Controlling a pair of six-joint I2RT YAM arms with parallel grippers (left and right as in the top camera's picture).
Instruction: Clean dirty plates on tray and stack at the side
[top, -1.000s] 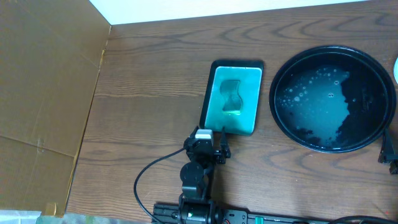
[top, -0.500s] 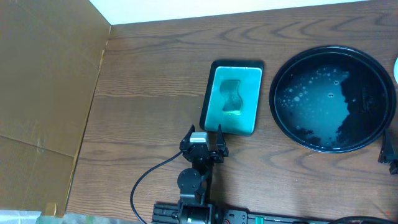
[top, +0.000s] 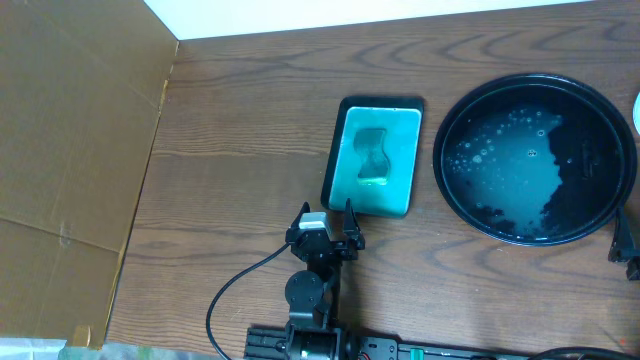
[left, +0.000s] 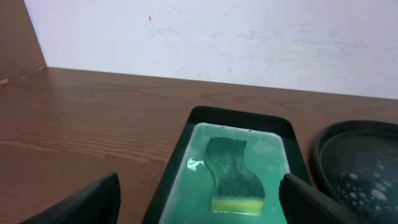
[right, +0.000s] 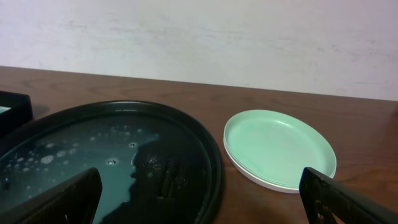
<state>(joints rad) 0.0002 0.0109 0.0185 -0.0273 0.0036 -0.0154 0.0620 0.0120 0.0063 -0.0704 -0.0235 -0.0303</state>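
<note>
Few plates (right: 280, 148) stacked ahead-right of right hand (right: 205, 208), just beside tray (right: 214, 163).

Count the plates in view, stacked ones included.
2 plates distinguishable, stacked together just right of the tray; none on it. The stack may hide more.

Straight ahead of the left gripper (left: 200, 186), in line with the gap between its two fingers (left: 93, 202), the rectangular dish (left: 239, 116) sits on the table (left: 93, 118), and the sponge (left: 233, 171) lies inside it. The tray (left: 364, 162) sits ahead of the right-hand finger, just beside the dish. Ahead of the right gripper (right: 200, 180), the tray spreads from the left finger past the middle. The plates (right: 280, 146) lie stacked toward the right finger, just beside the tray's rim.
</note>
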